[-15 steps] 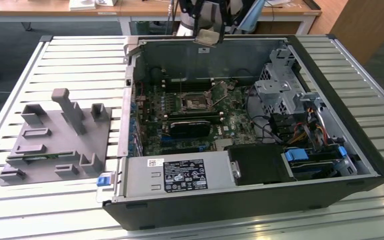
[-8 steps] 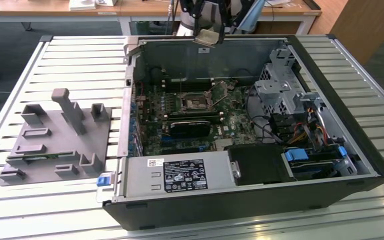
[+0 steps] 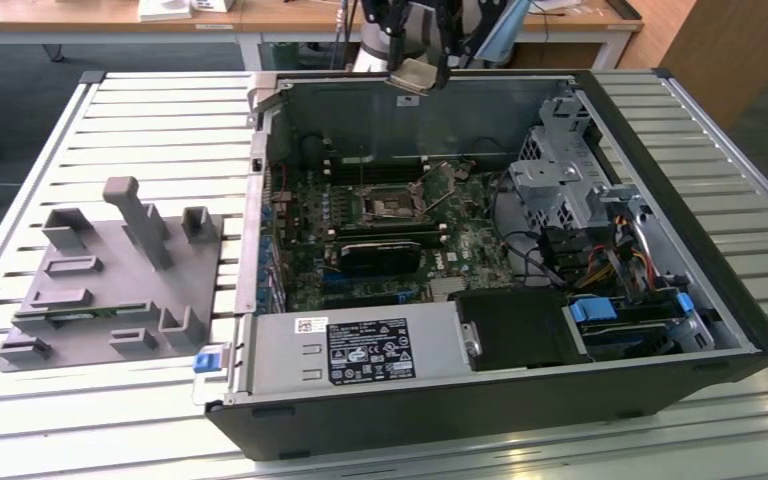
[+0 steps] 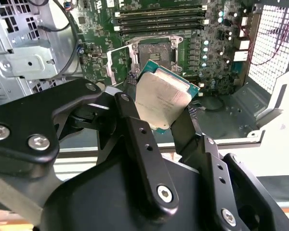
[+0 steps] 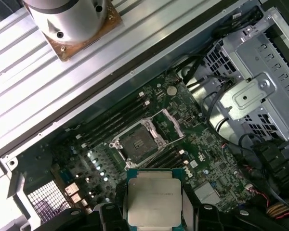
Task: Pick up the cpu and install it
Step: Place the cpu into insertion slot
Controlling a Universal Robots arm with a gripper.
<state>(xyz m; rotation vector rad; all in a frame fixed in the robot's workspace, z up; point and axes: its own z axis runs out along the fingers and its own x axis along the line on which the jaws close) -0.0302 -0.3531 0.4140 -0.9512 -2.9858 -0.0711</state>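
We see the pincer (image 4: 154,109) pinching the cpu (image 4: 164,98) by two edges, held aloft at the upper middle of the exterior view, above the open computer case (image 3: 518,415). We judge pickup done; the motherboard socket (image 5: 139,143) lies open and empty, so installing remains.

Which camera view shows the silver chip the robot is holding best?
The second wrist view: the cpu shows its metal top, green rim, and the jaws clamping two edges. The first wrist view shows the cpu top square-on. In the exterior view the cpu is a small tilted square.
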